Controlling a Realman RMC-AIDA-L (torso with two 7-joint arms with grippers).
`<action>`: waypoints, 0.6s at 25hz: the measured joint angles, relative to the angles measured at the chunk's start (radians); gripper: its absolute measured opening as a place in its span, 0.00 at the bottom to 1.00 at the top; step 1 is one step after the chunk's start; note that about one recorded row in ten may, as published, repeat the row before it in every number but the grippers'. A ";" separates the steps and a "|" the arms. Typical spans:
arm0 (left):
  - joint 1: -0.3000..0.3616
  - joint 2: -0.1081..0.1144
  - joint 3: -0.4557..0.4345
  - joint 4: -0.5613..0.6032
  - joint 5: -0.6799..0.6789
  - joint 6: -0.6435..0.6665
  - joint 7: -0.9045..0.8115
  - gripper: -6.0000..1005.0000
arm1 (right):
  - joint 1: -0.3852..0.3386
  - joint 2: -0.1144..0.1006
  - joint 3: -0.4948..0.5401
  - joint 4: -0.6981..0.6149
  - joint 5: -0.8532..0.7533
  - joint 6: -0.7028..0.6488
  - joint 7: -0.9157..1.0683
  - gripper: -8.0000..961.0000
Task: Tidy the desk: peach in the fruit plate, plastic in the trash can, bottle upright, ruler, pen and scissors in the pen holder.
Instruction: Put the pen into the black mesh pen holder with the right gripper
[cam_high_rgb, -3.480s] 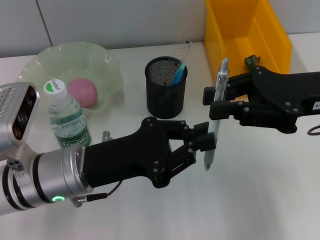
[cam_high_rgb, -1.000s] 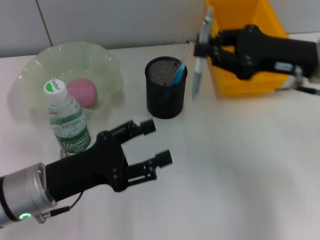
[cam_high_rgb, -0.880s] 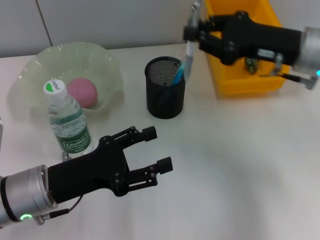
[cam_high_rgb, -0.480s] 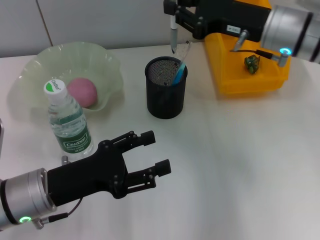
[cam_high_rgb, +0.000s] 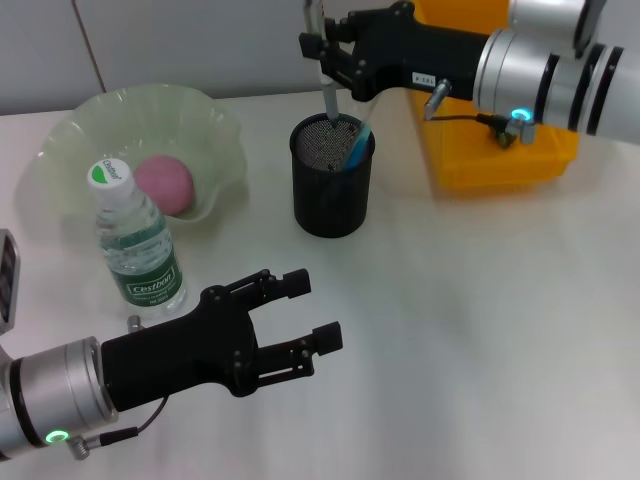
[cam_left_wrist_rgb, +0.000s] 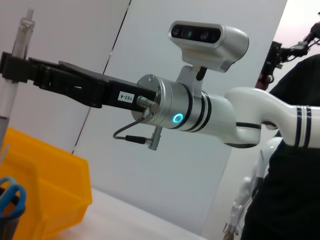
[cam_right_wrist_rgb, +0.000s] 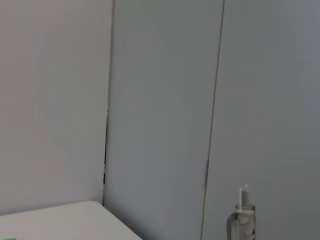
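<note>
A: Where is the slim silver and clear ballpoint pen (cam_high_rgb: 327, 88) at this moment?

B: Upright, clenched in the black right gripper (cam_high_rgb: 322, 52) at the far middle of the white desk (cam_high_rgb: 480, 330). Its tip points down into the mouth of the black metal mesh pen holder (cam_high_rgb: 331, 180). The left wrist view shows the pen (cam_left_wrist_rgb: 15, 70) pinched between the same black fingers.

A: What is in the holder?

B: The light blue handles of the small scissors (cam_high_rgb: 357, 147) lean against its right rim, and the clear plastic ruler (cam_high_rgb: 371, 100) sticks up beside them.

A: And the left gripper (cam_high_rgb: 300, 312)?

B: Low over the near left of the desk, fingers spread, grasping nothing.

A: The other items?

B: The matte pink peach (cam_high_rgb: 163, 184) lies in the pale green scalloped glass fruit plate (cam_high_rgb: 214, 128) at the far left. The clear water bottle with the green label (cam_high_rgb: 136, 246) stands upright just in front of that plate. The bright yellow plastic trash can (cam_high_rgb: 500, 150) sits at the far right, partly behind the right arm.
</note>
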 joint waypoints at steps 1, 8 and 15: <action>0.000 0.000 0.000 0.000 0.000 0.000 0.000 0.81 | 0.006 0.000 0.000 0.012 0.000 0.006 0.000 0.18; -0.002 0.003 -0.008 -0.002 0.031 -0.031 -0.003 0.81 | 0.032 0.003 -0.002 0.080 0.002 0.051 0.006 0.18; -0.002 0.004 -0.007 0.003 0.030 -0.026 -0.010 0.81 | 0.035 0.003 -0.002 0.120 0.009 0.063 0.024 0.18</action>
